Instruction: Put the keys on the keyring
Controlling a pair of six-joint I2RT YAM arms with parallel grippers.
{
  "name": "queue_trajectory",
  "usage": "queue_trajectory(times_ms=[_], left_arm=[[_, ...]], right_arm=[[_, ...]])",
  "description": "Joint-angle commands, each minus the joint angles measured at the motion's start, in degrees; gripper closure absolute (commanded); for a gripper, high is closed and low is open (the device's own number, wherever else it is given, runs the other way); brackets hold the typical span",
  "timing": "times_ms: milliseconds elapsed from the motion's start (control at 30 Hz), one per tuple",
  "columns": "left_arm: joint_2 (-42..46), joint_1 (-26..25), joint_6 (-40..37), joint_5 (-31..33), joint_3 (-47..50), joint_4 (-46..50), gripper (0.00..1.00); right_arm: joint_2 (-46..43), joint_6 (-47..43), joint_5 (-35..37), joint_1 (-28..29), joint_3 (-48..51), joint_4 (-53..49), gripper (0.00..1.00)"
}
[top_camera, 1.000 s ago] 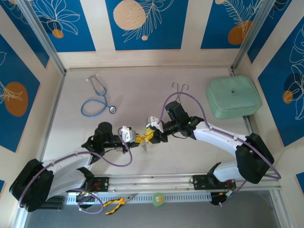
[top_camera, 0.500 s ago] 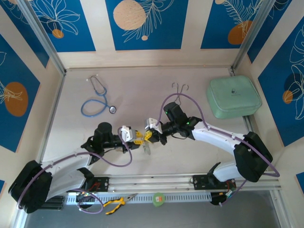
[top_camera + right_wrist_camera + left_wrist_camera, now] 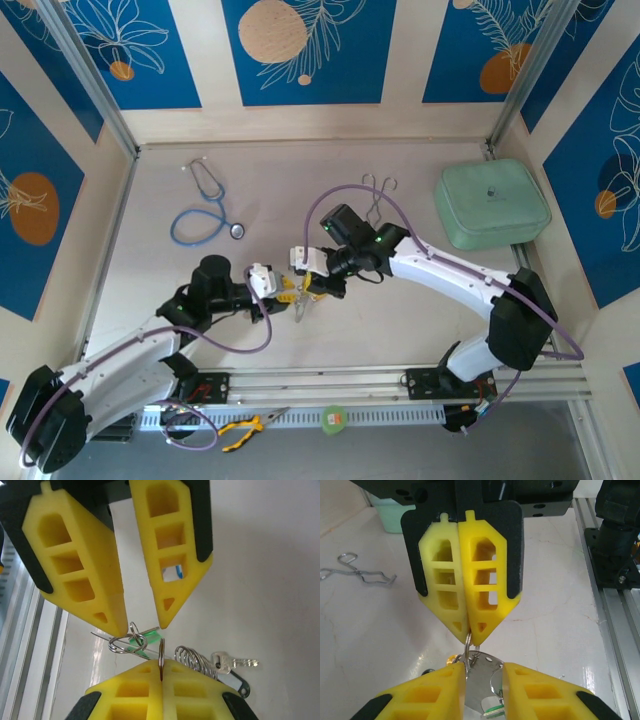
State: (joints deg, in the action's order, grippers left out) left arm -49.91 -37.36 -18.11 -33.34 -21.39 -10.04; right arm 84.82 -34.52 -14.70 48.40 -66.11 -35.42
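The keyring sits between the two grippers near the middle of the pale, glossy tabletop. The right gripper is clamped on its thin wire ring. A silver key shows beside the coil. The left gripper faces it, fingers apart. A stethoscope, forceps and a mint case lie farther back. Blue leaf-patterned panels form the walls.

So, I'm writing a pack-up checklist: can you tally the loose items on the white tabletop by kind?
stethoscope: 1
forceps: 1
green case: 1
keyring: 1
silver key: 1 clearly visible
Total: 5
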Motion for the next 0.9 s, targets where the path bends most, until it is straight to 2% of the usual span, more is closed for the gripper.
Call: queue_trajectory(times_ms=[0, 467, 700, 733, 867], left_arm=[[-0.9, -0.6, -1.1, -0.2, -1.8, 0.4, 0.74], [-4.5, -0.5, 1.0, -1.4, -1.6, -5.7, 0.75], [-4.4, -0.5, 1.8, -2.7, -1.1, -7.1, 0.97], [-4.4, -0.5, 2.1, -2.9, -0.9, -7.6, 1.0], [-4.7, -0.6, 5.1, -4.3, 1.1, -12.2, 1.0]], right_arm=[[0.8, -1.7, 0.4, 1.1, -3.1, -5.4, 1.0], [2.2, -2.7, -1.5, 2.4, -5.3, -5.0, 1.0], [1.8, -0.6, -3.0, 2.3, -4.3, -2.5, 1.0], [1.4, -0.1, -3.6, 2.0, -3.7, -1.7, 0.99], [-3.7, 5.6, -12.1, -2.6, 2.9, 7.5, 0.79]])
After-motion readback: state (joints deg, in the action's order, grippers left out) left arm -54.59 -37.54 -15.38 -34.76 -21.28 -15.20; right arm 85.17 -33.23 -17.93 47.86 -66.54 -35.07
